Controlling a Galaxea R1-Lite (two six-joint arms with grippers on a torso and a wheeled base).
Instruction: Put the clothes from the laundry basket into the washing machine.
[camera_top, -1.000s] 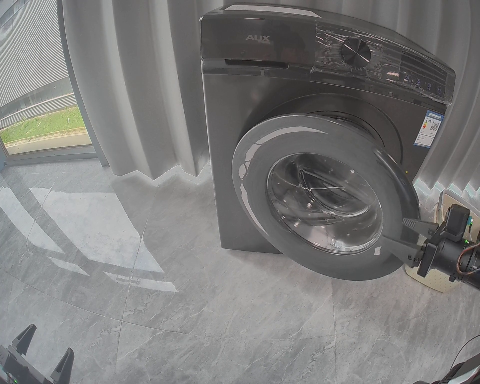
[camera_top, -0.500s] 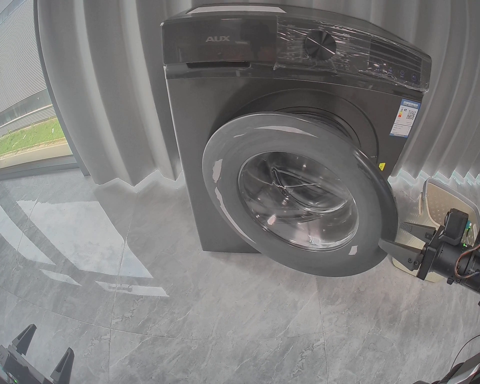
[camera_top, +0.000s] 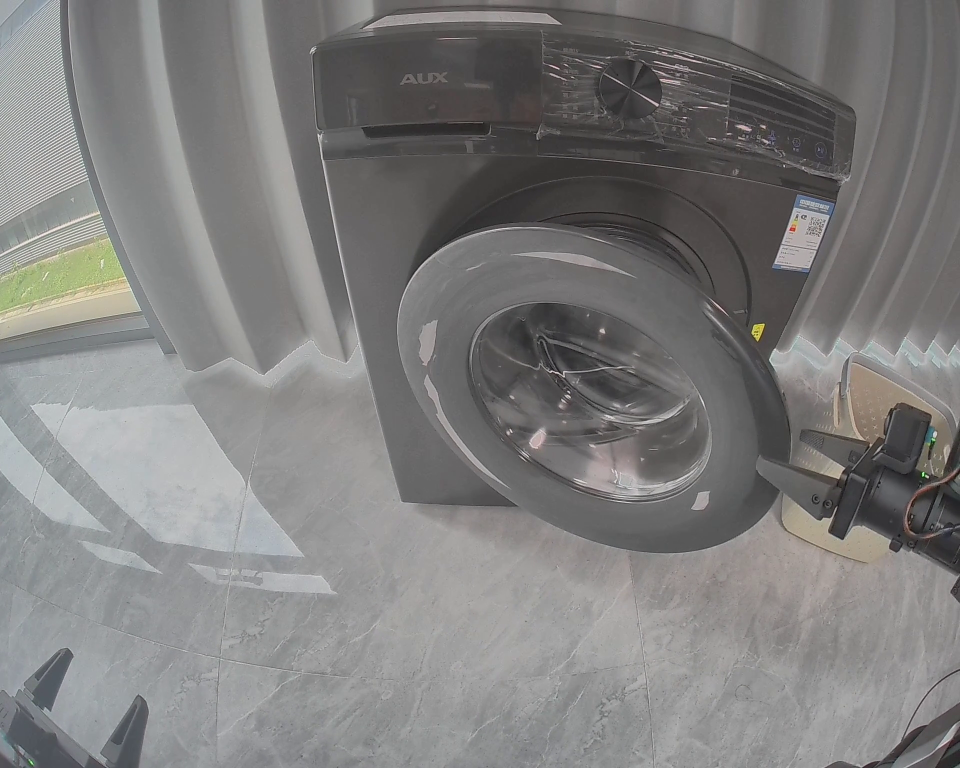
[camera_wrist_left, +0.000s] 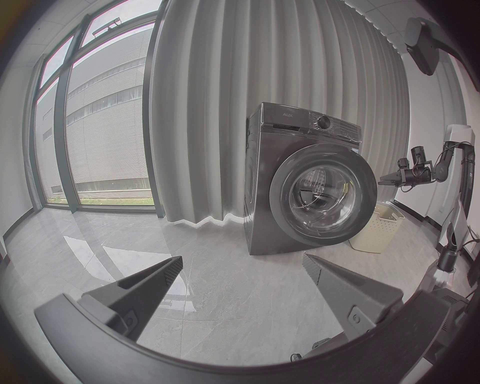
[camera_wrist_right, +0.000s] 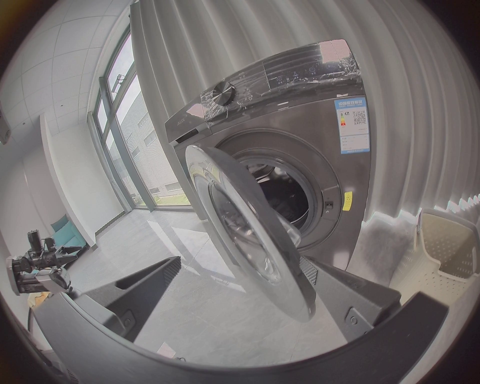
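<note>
Head view: step in hand looks like door-opening, not loading yet. Washer (camera_top: 400, 250) door (camera_top: 590, 390) hangs partly swung out. R gripper (camera_top: 780, 450) sits at its free edge w/ fingers spread; R wrist view shows the rim btwn the two fingers, nothing clamped. L gripper (camera_top: 100, 678) is held well above the floor, well apart from washer, fingers spread too, holding nothing. Basket (camera_top: 880, 395) stands on the floor just beside washer on robot's right, against the curtain (camera_top: 230, 150), behind R gripper. Contents: no clothes poke above basket rim in L wrist view, and the bit of inside seen from R wrist looks like bare mesh, but the bottom is hidden so can't say if clothes are in it. Drum (camera_wrist_right: 282, 195) is dark thru the opening, prob empty, not sure. Progress est: early, nothing loaded as far as visible. Next move, my guess: get door wider so the opening is free, then R arm backs off the rim w/o snagging and goes down into basket for 1st garment. Risk: door swinging back across the opening.
</note>
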